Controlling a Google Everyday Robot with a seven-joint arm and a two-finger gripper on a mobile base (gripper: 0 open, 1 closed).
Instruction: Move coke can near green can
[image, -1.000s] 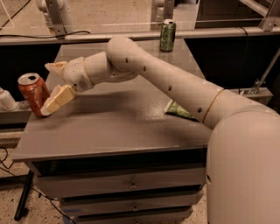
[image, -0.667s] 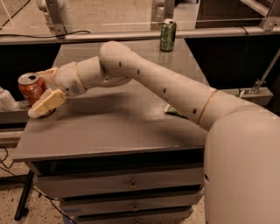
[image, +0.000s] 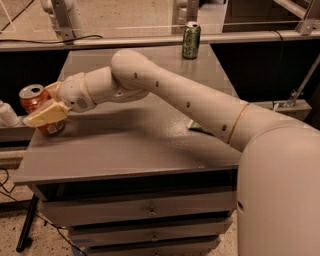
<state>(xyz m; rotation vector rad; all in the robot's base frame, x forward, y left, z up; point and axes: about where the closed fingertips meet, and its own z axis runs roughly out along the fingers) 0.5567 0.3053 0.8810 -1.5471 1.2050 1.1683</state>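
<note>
The coke can (image: 33, 98) is orange-red with a silver top and stands at the left edge of the grey table (image: 140, 150). My gripper (image: 40, 104) is at the can. One cream finger (image: 44, 113) crosses the can's front and the other sits behind its right side, so the can is between them. The fingers are closing on it. The green can (image: 191, 40) stands upright at the table's far edge, right of centre, well away from the gripper. My arm stretches across the table from the right.
A flat green bag (image: 198, 127) peeks out from under my arm at the table's right side. A white object (image: 6, 114) sits just off the table's left edge. Drawers (image: 150, 212) are below the tabletop. A rail runs behind the table.
My gripper has moved left and slightly down to the coke can, and its fingers now sit on either side of it. The cans have not moved.
</note>
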